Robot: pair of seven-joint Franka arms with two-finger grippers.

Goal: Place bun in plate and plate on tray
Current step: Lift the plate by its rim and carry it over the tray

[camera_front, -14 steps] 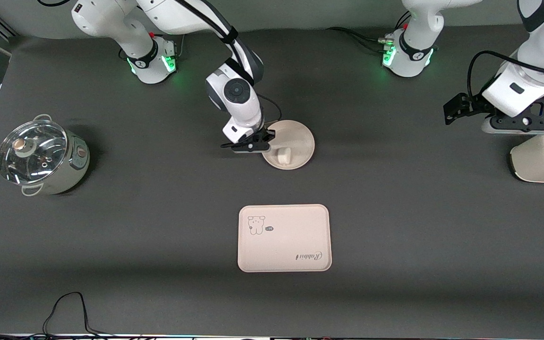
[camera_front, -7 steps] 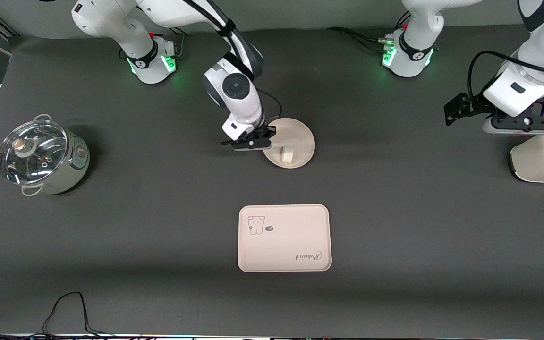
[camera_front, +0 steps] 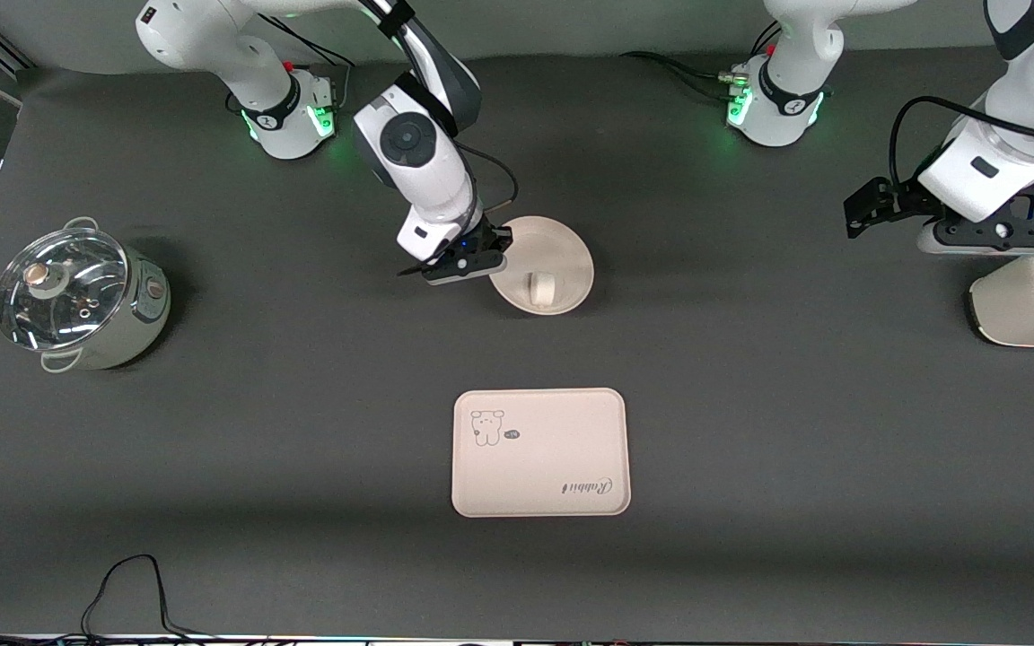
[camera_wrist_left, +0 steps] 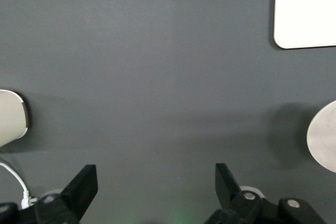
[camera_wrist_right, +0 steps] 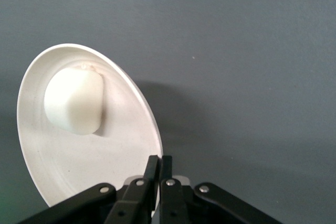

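The round cream plate (camera_front: 562,256) hangs tilted just above the table, farther from the front camera than the tray. My right gripper (camera_front: 492,257) is shut on the plate's rim (camera_wrist_right: 153,145) on the side toward the right arm's end. The off-white bun (camera_front: 539,289) lies in the plate and shows as a smooth lump (camera_wrist_right: 73,100) in the right wrist view. The cream tray (camera_front: 541,452), with its bear drawing and script, lies flat nearer the front camera. My left gripper (camera_front: 867,208) waits open over the left arm's end of the table, with nothing between its fingers (camera_wrist_left: 84,184).
A cream appliance (camera_front: 1033,301) stands under the left arm at that end of the table. A glass-lidded pot (camera_front: 77,301) sits toward the right arm's end. A black cable (camera_front: 135,583) loops at the table's front edge.
The right arm has risen with the plate in its grip. The plate has tipped and shifted a little, and the bun has slid inside it. The left arm has not moved.
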